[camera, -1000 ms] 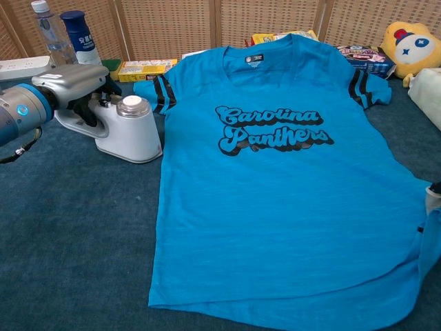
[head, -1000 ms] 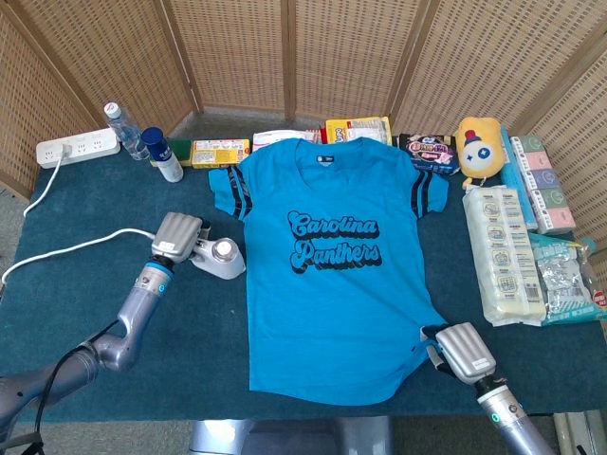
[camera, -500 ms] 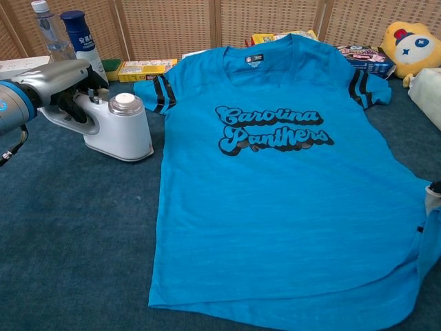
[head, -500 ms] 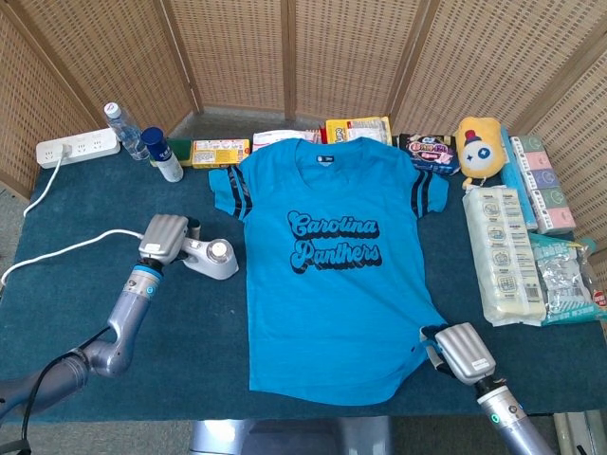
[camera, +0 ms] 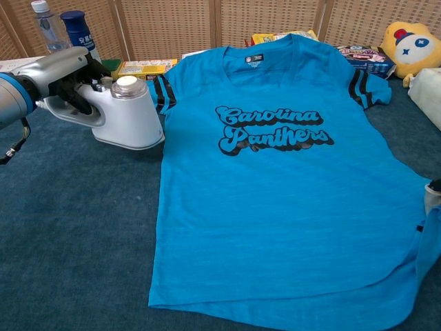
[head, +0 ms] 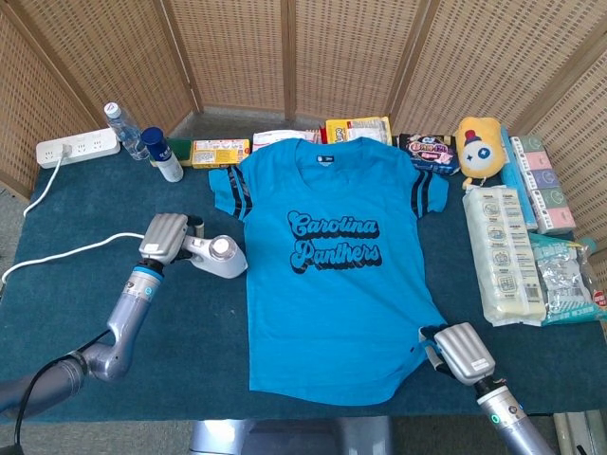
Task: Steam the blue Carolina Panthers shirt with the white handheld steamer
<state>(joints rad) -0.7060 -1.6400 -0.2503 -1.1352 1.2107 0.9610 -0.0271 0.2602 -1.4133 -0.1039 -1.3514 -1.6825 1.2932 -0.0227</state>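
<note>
**Steamer gripped at the shirt's edge**

We see the left hand [camera: 58, 76] wrapped around the white steamer [camera: 124, 114] at upper left, beside the blue shirt [camera: 275, 179] reading "Carolina Panthers". The right hand [head: 462, 353] pinches the hem at lower right.

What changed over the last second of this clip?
The left hand, gripping the white steamer throughout, pulled it away from the shirt, then swung it back toward the shirt's edge beside the striped sleeve. The right hand stayed on the hem corner; the shirt lies flat as before.
</note>
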